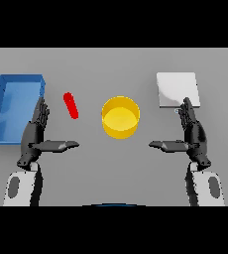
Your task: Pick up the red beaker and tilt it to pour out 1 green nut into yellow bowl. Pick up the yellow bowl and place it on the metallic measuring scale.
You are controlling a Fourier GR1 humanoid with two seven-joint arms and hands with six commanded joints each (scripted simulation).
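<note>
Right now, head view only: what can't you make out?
- Green nut: none visible; the red beaker is too small to see into.
- Yellow bowl: inside looks plain yellow; a small nut could be missed.
- Metallic scale: near edge hidden behind the right hand.
- Blue tray: near right corner covered by the left hand.

The left hand (35,134) and the right hand (192,133) were held low, at either side, fingers straight and pointing far, thumbs turned inward.
</note>
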